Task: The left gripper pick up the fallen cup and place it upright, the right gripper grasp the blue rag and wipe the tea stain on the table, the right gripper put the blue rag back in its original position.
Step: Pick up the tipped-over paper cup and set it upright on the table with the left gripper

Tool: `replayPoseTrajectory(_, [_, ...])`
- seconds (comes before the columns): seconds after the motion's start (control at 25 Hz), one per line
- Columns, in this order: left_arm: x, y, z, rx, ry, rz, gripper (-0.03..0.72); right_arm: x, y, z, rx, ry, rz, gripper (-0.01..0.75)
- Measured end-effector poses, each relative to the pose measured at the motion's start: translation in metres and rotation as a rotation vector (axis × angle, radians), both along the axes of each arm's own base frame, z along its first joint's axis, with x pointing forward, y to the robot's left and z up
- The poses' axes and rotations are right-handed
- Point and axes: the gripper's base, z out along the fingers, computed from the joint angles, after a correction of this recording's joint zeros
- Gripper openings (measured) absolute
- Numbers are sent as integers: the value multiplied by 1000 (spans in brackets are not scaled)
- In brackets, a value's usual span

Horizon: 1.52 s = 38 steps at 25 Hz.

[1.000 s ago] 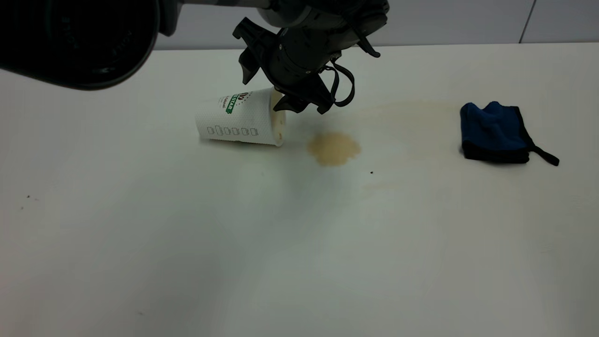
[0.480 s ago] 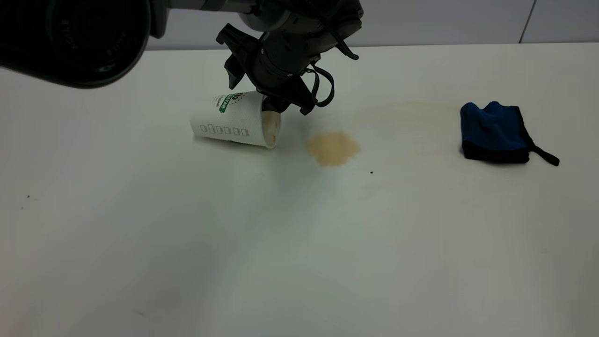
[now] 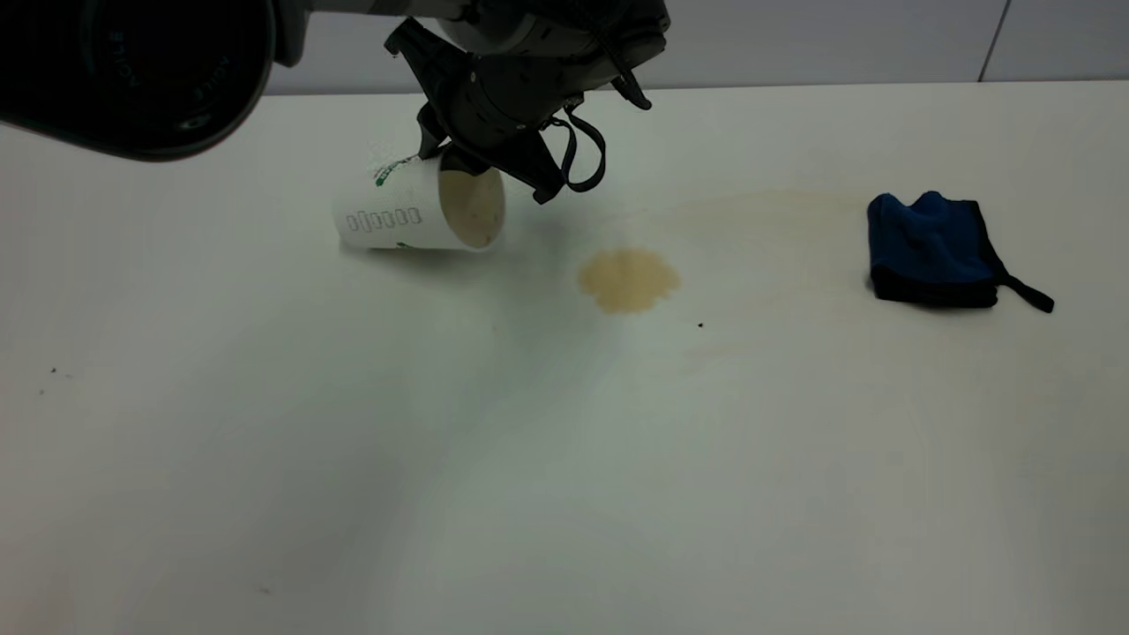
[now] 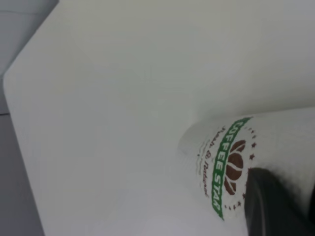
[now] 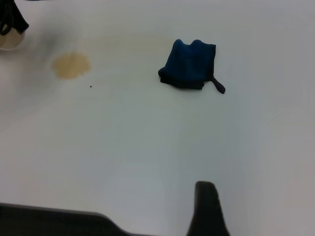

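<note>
The white paper cup with the green COFFEE banner is tilted off the table, its mouth turned toward the exterior camera and its base down at the left. My left gripper is shut on it near the rim. In the left wrist view a black finger presses the cup's wall beside the logo. The tan tea stain lies right of the cup. The blue rag lies at the far right, bunched, strap tail out. My right gripper hangs well short of the rag.
A faint tan smear runs from the stain toward the rag. A tiny black speck sits just right of the stain. The left arm's dark body fills the upper left. The table's far edge meets a grey wall.
My left gripper has moved left and up with the cup. The cup has rolled from lying on its side to a tilt with its mouth facing the camera. Rag and stain have not moved.
</note>
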Motion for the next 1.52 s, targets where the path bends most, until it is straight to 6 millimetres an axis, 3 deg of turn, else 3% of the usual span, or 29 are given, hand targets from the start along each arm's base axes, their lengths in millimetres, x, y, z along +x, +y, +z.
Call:
replayPoseTrajectory(0.16, [-1, 1, 16, 48, 66, -61, 21, 0, 0, 0, 0, 0, 0, 585])
replayPoseTrajectory(0.44, [-1, 0, 100, -18, 66, -149, 10, 0, 0, 0, 1, 0, 1, 585])
replayPoseTrajectory(0.52, [0, 6, 119, -79, 71, -141, 10, 0, 0, 0, 1, 0, 1, 585])
replayPoseTrajectory(0.68, [10, 31, 136, -244, 132, -105, 10, 0, 0, 0, 1, 0, 1, 585])
replayPoseTrajectory(1.04, [43, 107, 129, -722, 342, -112, 10, 0, 0, 0, 1, 0, 1, 585])
replayPoseTrajectory(1.24, [54, 124, 100, -844, 388, -138, 10, 0, 0, 0, 1, 0, 1, 585])
replayPoseTrajectory(1.52, [63, 123, 58, -858, 386, -169, 12, 0, 0, 0, 1, 0, 1, 585])
